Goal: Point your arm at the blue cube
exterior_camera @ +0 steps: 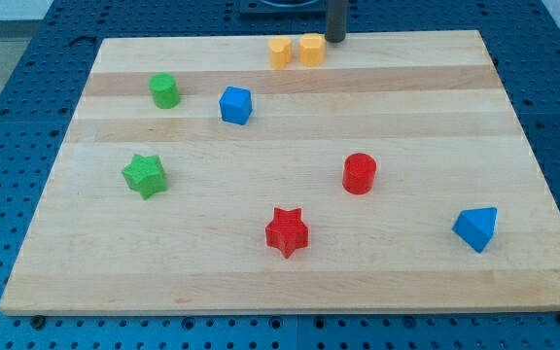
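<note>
Overhead, in the single camera view, a pale wooden desk [290,272] is seen bearing small coloured blocks. The blue cube [235,105] is placed in the upper left part, just right of a green cylinder [164,90]. The dark rod's tip [335,39] is set at the top edge, just beside the yellow blocks [297,50], well apart from the cube. No jawed end effector is fitted, so nothing is held. The cube is judged light, rigid and easily slid; its upper right face would be met first.
</note>
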Controlling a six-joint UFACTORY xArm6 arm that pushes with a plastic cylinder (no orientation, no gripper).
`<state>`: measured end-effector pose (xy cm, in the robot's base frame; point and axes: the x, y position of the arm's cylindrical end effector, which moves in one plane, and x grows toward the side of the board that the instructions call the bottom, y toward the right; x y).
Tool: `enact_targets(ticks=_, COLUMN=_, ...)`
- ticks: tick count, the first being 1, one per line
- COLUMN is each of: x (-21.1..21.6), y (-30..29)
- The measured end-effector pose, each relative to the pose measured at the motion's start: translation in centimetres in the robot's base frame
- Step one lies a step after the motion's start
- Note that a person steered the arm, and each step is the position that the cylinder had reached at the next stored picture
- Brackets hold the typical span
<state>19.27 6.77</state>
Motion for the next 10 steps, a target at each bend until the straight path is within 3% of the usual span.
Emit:
enact_targets(ticks=4, x=0.0, y=4.6)
enact_targets(ticks=10, x=6.6, y=6.8)
